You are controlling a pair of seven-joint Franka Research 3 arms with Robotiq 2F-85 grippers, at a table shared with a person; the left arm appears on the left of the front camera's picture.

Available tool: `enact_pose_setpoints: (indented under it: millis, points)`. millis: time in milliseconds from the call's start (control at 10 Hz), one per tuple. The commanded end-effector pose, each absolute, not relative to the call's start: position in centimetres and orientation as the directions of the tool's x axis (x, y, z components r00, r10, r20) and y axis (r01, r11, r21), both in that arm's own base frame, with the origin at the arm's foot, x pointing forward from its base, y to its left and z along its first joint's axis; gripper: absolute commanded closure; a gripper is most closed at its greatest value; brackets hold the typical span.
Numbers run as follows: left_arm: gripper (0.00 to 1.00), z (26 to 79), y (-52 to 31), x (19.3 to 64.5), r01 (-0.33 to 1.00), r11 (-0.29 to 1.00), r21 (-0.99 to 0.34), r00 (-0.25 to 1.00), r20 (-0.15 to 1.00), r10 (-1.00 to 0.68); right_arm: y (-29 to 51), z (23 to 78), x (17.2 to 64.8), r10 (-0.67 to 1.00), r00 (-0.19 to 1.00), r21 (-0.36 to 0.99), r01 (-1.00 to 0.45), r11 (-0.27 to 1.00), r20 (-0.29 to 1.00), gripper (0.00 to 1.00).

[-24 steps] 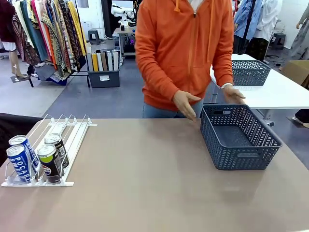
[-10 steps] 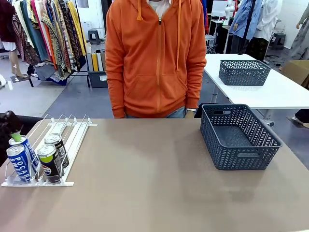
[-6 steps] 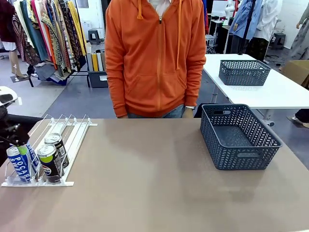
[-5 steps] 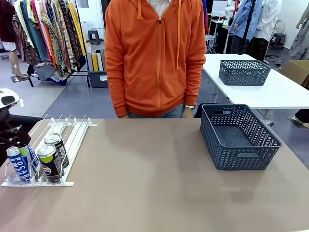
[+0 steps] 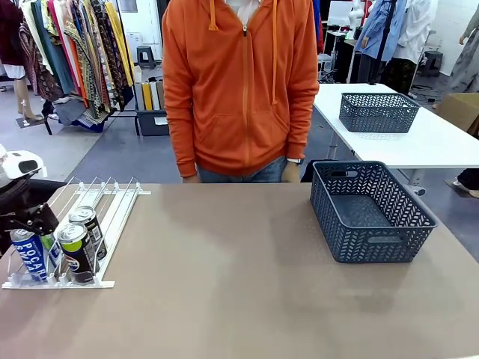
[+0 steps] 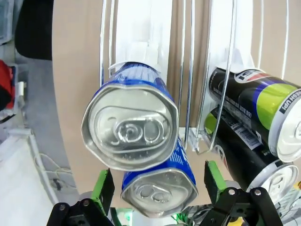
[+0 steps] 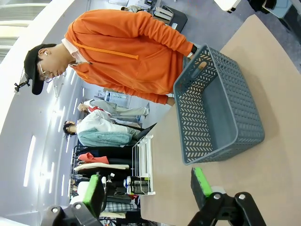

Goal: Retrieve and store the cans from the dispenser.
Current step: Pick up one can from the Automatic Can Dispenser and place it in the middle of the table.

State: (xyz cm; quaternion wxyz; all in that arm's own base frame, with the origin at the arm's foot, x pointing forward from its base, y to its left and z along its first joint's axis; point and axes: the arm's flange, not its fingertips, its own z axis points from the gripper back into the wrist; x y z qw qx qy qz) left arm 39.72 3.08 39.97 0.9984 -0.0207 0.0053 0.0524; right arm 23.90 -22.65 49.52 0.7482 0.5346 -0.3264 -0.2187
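- Front view first: your left gripper [image 5: 36, 223] is down over the dispenser [image 5: 114, 213], which sits at the left end of the table [image 5: 239, 299]
- All four cans [image 5: 88, 224] are bunched up at the front stop: two blue in the outermost lane, two black cans [image 5: 77, 251] in the lane right beside them
- Left wrist view shows the jaws spread wide, with one green pad [image 6: 104, 186] on each side of the front blue can [image 6: 160, 190]. I honestly can't tell if the pads touch it, so there's no grip on it that I can see
- The rear blue can [image 6: 129, 127] is just behind that one, which is right up against the stop
- Your right gripper [image 7: 148, 188] looks out over the table, fingers wide apart and holding nothing
- The dark mesh basket [image 5: 372, 213] sits on the right side of the table, well apart from the dispenser
- A person [image 5: 241, 82] in orange stands at the far edge, behind the middle of the table
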Motion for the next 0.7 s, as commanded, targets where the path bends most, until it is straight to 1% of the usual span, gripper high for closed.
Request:
enact_pose_setpoints:
  millis: [0,100,200,300,600]
  points:
    - [0.00,39.87,3.05,40.23,-0.135,0.989,-0.062,0.991,-0.002,0.135,-22.78,49.78,24.22,-0.678,0.681,0.942,-0.055,0.331,0.278,0.00]
    - [0.00,39.86,3.11,40.13,-0.138,0.988,-0.070,0.990,0.003,0.138,-22.78,49.78,24.22,-0.678,0.681,0.942,-0.055,0.331,0.278,0.00]
    - [0.59,39.91,3.17,40.25,-0.141,0.988,-0.067,0.990,0.014,0.142,-22.78,49.78,24.22,-0.678,0.681,0.942,-0.055,0.331,0.278,0.00]
    - [1.00,39.93,3.23,40.26,-0.131,0.989,-0.072,0.991,0.026,0.133,-22.78,49.78,24.22,-0.678,0.681,0.942,-0.055,0.331,0.278,0.00]
    - [1.00,39.77,3.04,40.36,-0.124,0.990,-0.073,0.991,0.034,0.127,-22.78,49.78,24.22,-0.678,0.681,0.942,-0.055,0.331,0.278,0.00]
